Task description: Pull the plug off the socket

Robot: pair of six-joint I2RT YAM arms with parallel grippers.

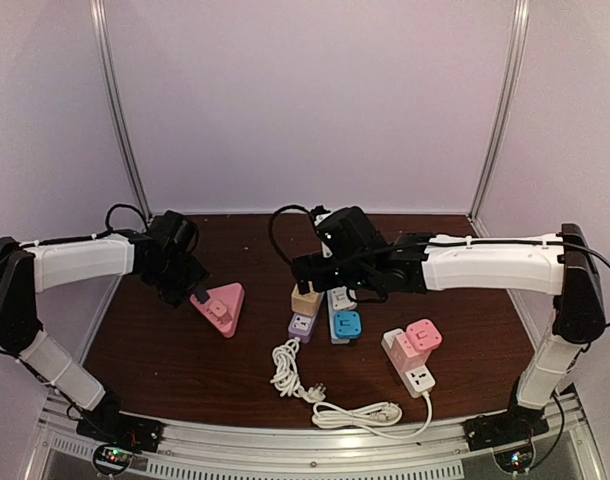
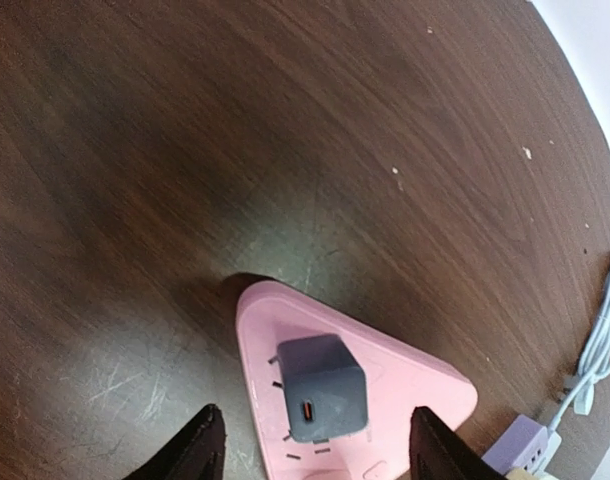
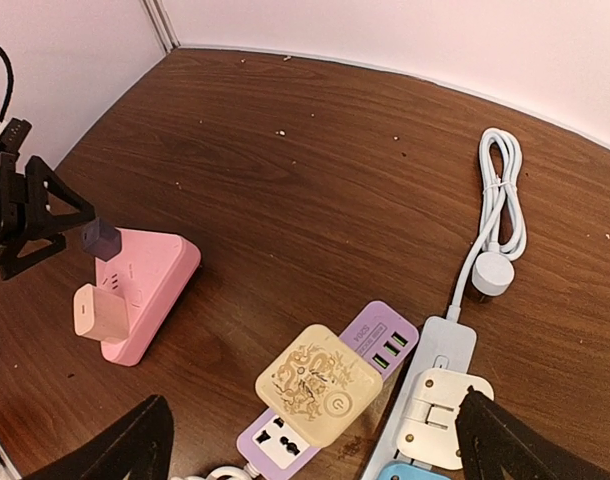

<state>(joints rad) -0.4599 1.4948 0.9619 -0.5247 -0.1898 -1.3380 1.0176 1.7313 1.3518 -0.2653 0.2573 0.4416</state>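
your left hand [image 2: 315, 430] straddles the grey plug [image 2: 320, 385] at lower centre, fingers apart, not touching. it looks light, stiff and slick in the pink socket [image 2: 405, 385]; pinch its flat sides. your right hand [image 3: 310, 420] gapes wide.

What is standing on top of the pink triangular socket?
A grey cube plug stands on the top face of the pink socket. A pale pink plug is in it too. Their pins are covered inside the socket, so they cannot be seen.

No readable words, brands or numbers; one sign: power symbol on beige cube socket [image 3: 318, 383]; print on purple strip [image 3: 380, 335] too small.
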